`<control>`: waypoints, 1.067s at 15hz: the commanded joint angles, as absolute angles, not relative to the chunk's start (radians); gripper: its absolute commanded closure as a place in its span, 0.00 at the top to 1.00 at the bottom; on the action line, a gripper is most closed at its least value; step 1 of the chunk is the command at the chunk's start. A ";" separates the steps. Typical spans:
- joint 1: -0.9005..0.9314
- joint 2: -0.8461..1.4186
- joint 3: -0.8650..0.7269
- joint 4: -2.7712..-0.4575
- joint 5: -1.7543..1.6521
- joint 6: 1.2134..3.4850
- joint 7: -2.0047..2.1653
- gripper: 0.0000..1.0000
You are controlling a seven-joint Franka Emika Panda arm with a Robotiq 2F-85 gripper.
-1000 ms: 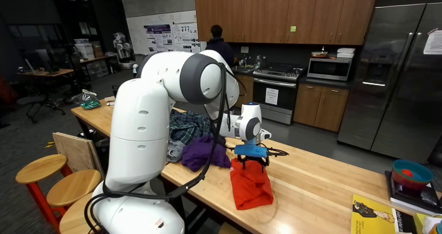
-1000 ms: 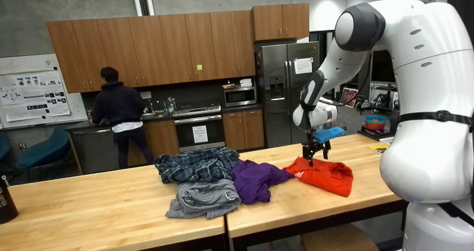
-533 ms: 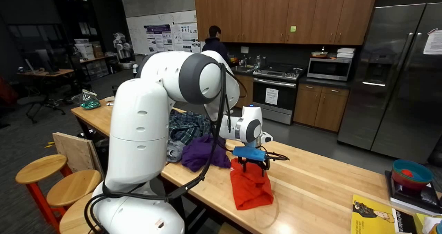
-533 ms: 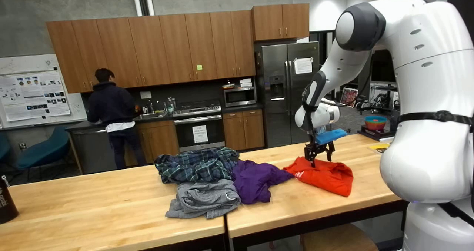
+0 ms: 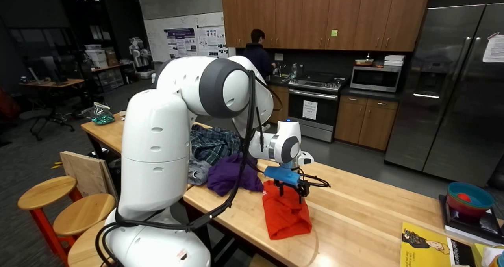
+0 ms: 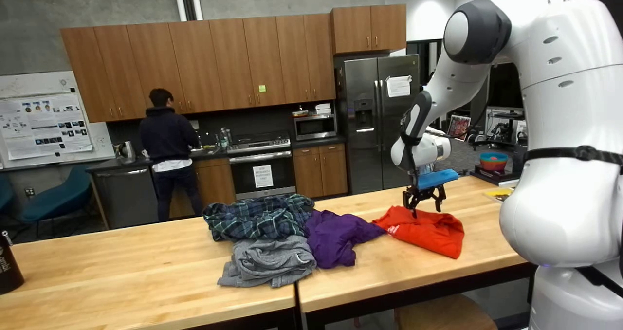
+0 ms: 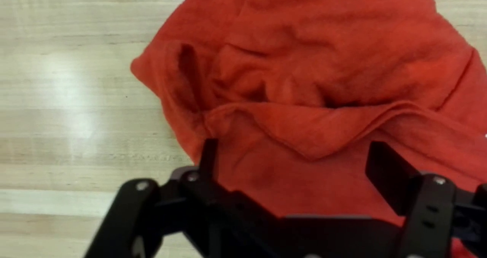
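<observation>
A crumpled red cloth garment (image 5: 286, 221) lies on the wooden table below my gripper (image 5: 291, 198). The garment shows in an exterior view (image 6: 433, 236) and fills much of the wrist view (image 7: 323, 67), with a raised fold across it. My gripper is open in the wrist view (image 7: 295, 147). Its two black fingers are wide apart over the red cloth, with nothing held between them. In an exterior view the gripper (image 6: 427, 212) points down, its fingertips at or just above the cloth. I cannot tell whether they touch it.
Beside the red garment lie a purple garment (image 6: 336, 237), a grey garment (image 6: 275, 262) and a dark plaid shirt (image 6: 258, 218). Stacked bowls (image 5: 470, 204) and a yellow book (image 5: 423, 243) are at the table's far end. A person (image 6: 168, 140) stands at the counter.
My gripper has turned a little and shifted slightly over the red garment, away from the purple one. The garments have not moved. The person has shifted along the counter.
</observation>
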State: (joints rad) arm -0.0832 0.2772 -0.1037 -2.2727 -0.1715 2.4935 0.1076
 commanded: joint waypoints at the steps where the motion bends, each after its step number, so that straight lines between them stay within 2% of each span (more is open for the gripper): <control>1: -0.065 0.236 -0.117 -2.312 -0.158 2.500 0.170 0.87; 3: -0.064 0.239 -0.112 -2.308 -0.148 2.495 0.182 0.84; 7: -0.058 0.244 -0.107 -2.300 -0.117 2.503 0.204 0.94; 16: -0.073 0.252 -0.099 -2.296 0.041 2.493 0.213 0.88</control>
State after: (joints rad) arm -0.0645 0.2691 -0.1001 -2.2844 -0.0107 2.5004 0.2031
